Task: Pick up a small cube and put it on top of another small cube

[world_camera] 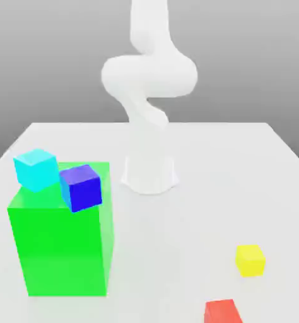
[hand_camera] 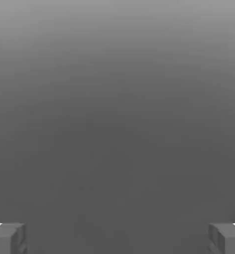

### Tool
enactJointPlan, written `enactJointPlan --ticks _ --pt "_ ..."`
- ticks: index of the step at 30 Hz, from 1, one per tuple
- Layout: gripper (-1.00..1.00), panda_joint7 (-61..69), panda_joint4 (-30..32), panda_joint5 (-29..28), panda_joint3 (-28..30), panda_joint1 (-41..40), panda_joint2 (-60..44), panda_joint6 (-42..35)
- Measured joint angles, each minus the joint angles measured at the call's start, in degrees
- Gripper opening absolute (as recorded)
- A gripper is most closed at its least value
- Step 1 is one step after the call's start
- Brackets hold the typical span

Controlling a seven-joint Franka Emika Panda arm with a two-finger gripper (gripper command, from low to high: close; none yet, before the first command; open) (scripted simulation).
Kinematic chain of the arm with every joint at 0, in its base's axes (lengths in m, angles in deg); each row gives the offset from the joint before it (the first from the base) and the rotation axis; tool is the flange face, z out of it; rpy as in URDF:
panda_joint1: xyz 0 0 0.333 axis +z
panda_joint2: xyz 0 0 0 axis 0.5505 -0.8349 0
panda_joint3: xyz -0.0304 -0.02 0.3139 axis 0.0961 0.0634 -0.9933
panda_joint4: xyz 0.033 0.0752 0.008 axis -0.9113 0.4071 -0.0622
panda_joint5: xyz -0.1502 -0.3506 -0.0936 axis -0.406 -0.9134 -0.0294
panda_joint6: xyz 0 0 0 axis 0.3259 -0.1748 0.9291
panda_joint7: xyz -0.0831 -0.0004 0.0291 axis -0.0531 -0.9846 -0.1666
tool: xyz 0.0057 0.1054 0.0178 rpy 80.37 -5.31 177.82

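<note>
Exterior view: the small cube [world_camera: 222, 311], plain bright red, is seen on the white table [world_camera: 196, 227] near the yellow cube [world_camera: 250, 260]. Gripper [hand_camera: 117, 238] fingers are spread wide, with nothing held

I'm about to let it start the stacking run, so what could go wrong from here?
1. The red cube lies at the exterior view's bottom edge, partly cut off, so the grasp may be hard to monitor.
2. The yellow cube is a small target nearby; an off-centre release could topple the stack.
3. The open hand might nudge either cube while descending.
</note>
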Motion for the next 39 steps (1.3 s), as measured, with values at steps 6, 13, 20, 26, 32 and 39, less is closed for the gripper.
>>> enactJointPlan --ticks 6,13,20,26,32,39 --pt "0.0 -2.21 0.12 -1.63 -2.9 -0.34 -12.8 3.9" --pt "0.0 -5.07 0.26 -3.98 -5.72 -0.17 -27.35 8.31" --pt "0.0 -7.81 0.39 -6.18 -7.3 1.53 -41.9 12.7" --pt "0.0 -9.27 0.55 -6.77 -7.88 3.21 -54.23 16.58" --pt "0.0 -11.1 -0.72 -8.55 -6.98 5.07 -66.62 23.35" --pt "-1.0 -11.78 -1.37 -9.43 -6.03 5.87 -69.78 25.84"
